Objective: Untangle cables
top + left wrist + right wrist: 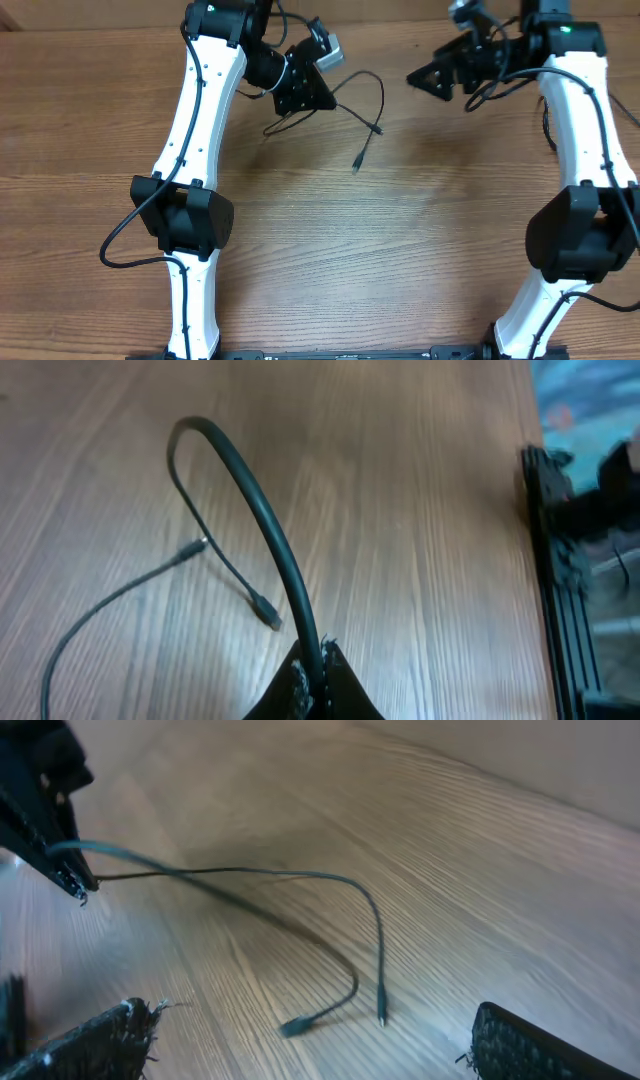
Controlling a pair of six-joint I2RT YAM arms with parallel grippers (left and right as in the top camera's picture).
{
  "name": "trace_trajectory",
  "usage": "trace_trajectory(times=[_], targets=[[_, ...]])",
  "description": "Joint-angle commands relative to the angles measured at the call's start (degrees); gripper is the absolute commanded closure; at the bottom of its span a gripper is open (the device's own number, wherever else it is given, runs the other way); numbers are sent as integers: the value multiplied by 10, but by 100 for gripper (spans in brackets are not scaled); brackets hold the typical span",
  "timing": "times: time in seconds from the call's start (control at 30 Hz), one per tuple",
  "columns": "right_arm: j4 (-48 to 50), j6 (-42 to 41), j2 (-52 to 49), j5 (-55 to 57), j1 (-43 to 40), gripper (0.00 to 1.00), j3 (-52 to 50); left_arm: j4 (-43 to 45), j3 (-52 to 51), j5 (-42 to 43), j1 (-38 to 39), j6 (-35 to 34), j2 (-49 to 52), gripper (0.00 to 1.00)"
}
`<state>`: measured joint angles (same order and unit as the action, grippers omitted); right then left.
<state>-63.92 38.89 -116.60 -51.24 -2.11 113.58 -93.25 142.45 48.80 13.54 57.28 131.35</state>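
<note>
Left wrist, cables point(260, 520) pinched in left jaws, right jaws spread, apart

Robotics lab or test bench, by the look of it. Two white-and-black jointed machines, left arm point(205, 110) and right arm point(585, 120), rise from a black rail point(340, 353) at the near edge of a wood-grain table point(420, 240). Exposed wiring runs along both. Black metal framing point(560, 590) borders the tabletop in the left wrist view. Plain pale wall point(560, 760) beyond. Thin black cables point(382, 100) lie on the bare wood.
</note>
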Motion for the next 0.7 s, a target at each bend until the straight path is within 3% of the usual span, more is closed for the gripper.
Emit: trace_trajectory(times=[0.0, 0.3, 0.53, 0.67], targets=[[0, 81, 4, -12, 21, 0, 8, -18, 2, -38, 4, 75, -17, 96], [-47, 201, 4, -74, 79, 0, 8, -29, 2, -66, 4, 76, -17, 96], [-59, 217, 4, -76, 118, 0, 8, -29, 2, -23, 4, 148, -17, 96], [-60, 217, 4, -75, 129, 11, 8, -27, 2, -10, 4, 165, -17, 96]])
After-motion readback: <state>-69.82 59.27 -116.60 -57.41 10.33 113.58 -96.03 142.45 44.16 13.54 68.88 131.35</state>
